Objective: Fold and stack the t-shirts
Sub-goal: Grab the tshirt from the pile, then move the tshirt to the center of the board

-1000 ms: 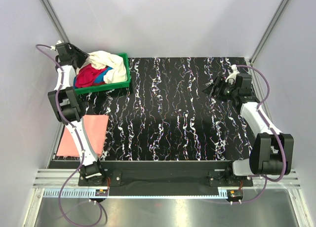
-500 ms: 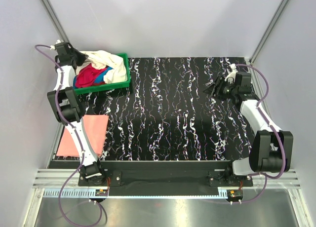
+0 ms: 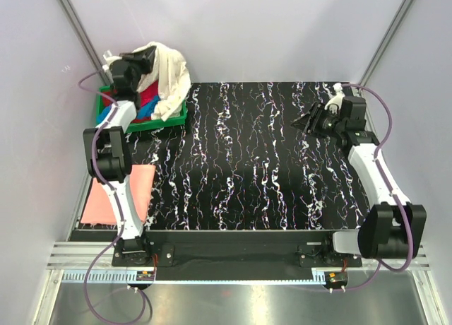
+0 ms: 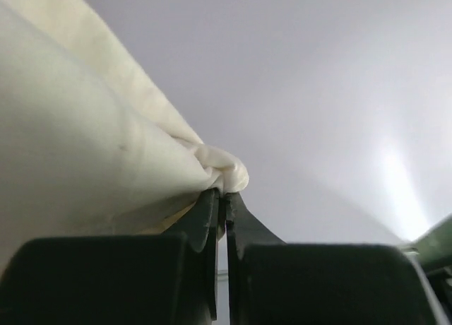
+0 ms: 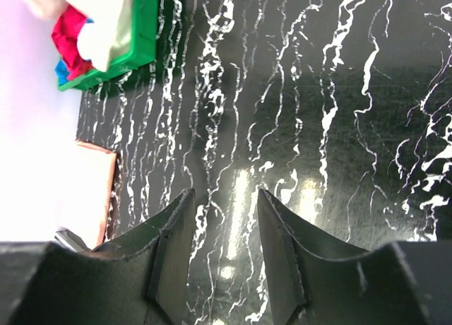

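My left gripper is shut on a bunched edge of the cream t-shirt, which hangs from it above the green crate. In the left wrist view the fingertips pinch the cream cloth tight. A magenta-red t-shirt and a blue one lie crumpled in the crate. At the front left a salmon-pink t-shirt lies folded flat. My right gripper hovers over the far right of the table, open, nothing between its fingers.
The black marbled table stretches between the arms. The crate sits in the far left corner against the grey walls. From the right wrist, the red shirt and the pink shirt's edge show at left.
My left gripper shut on the cream t-shirt and lifted it up and to the right out of the crate. The right gripper's jaws narrowed a little and it drifted slightly back.
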